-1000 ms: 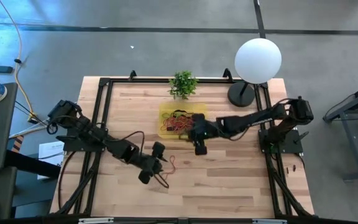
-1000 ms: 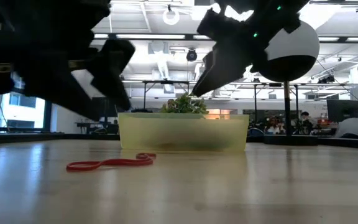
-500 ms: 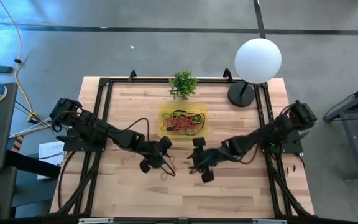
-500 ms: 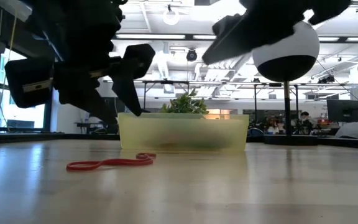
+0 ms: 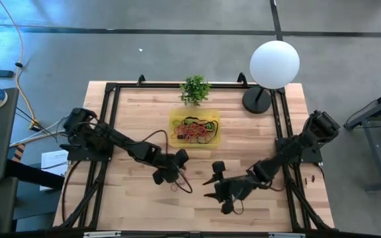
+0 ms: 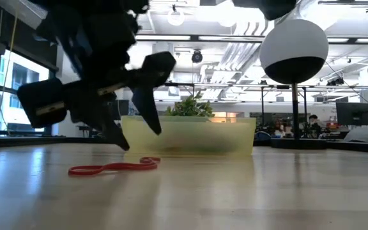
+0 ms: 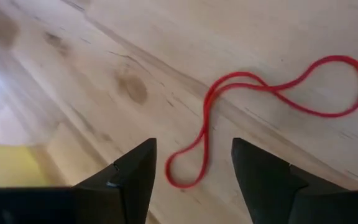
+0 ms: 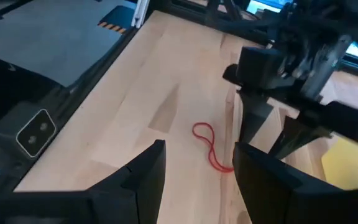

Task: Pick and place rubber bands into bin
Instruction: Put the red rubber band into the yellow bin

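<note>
One red rubber band [image 5: 182, 178] lies flat on the wooden table as a long twisted loop, in front of the bin. My left gripper [image 5: 176, 170] hovers open just over its far end; in the left wrist view the band's [image 7: 260, 112] end loop shows between the fingers of the gripper [image 7: 194, 180], and in the low view they hang clear above it [image 6: 114, 168]. The yellow bin [image 5: 174, 125] holds several more bands [image 5: 194, 129]. My right gripper [image 5: 209, 188] stands open and empty to the band's right, nearer the front edge.
A small green plant [image 5: 195, 88] stands behind the bin, and a lamp with a white globe [image 5: 274, 63] at the far right corner. Black frame rails [image 5: 111, 125] run along both sides. Bare wood stretches along the near edge.
My right gripper has swung away from over the bin, toward the table's near edge, staying open and empty. My left gripper has shifted right toward the red band, rolled about its own axis, and come lower over it. The band lies where it did.
</note>
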Motion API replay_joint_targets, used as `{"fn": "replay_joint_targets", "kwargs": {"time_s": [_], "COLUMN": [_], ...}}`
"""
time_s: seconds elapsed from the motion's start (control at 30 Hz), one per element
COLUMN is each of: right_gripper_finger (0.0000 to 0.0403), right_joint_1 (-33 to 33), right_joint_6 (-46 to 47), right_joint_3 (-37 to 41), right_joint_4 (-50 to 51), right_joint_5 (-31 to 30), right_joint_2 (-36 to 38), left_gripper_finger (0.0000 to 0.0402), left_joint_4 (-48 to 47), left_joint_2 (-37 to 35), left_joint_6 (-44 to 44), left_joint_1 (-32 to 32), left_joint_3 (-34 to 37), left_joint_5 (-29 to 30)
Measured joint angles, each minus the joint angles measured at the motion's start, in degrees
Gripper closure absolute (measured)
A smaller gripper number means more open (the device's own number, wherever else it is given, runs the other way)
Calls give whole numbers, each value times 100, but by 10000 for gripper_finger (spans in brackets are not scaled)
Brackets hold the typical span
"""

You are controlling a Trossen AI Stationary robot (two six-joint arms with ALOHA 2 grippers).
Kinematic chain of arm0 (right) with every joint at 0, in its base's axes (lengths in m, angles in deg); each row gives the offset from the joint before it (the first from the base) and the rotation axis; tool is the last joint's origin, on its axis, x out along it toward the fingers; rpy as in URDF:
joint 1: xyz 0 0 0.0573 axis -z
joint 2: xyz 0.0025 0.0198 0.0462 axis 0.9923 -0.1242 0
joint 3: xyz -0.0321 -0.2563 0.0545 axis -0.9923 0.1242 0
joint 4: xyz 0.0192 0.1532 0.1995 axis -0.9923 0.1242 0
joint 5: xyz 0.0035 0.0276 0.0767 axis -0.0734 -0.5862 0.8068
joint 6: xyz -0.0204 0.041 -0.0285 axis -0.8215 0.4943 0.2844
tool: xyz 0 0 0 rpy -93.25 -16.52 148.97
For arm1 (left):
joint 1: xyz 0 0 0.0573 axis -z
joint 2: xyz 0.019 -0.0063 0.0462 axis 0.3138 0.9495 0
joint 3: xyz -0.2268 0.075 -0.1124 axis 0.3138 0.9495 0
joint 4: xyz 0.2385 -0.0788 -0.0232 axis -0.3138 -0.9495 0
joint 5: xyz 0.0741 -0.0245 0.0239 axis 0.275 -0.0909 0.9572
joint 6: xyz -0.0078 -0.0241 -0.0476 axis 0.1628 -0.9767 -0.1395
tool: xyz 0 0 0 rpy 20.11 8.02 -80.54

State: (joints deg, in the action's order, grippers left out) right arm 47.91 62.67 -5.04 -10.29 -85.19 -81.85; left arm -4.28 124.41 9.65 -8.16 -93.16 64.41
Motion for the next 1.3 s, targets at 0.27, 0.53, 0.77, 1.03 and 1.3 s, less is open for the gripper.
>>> {"fn": "replay_joint_targets", "kwargs": {"time_s": [0.27, 0.53, 0.77, 1.03, 1.3], "right_gripper_finger": [226, 226, 226, 226, 226], "right_joint_1": [-491, -814, -990, -1268, -1397], "right_joint_6": [293, 396, 556, 730, 825], "right_joint_3": [0, 0, 0, 0, 0], "right_joint_4": [41, 63, 130, 297, 356], "right_joint_5": [-692, -1065, -1110, -1513, -1786], "right_joint_2": [0, -2, 0, -2, -2], "left_gripper_finger": [207, 212, 220, 253, 314], "left_joint_4": [-1162, -2669, -3712, -4110, -4123], "left_joint_2": [698, 1392, 1919, 2201, 2212], "left_joint_6": [335, 642, 879, 1048, 1065], "left_joint_1": [0, -7, -245, -426, -463], "left_joint_3": [-966, -2231, -3091, -3396, -3383], "left_joint_5": [-56, -168, -769, -1085, -1111]}}
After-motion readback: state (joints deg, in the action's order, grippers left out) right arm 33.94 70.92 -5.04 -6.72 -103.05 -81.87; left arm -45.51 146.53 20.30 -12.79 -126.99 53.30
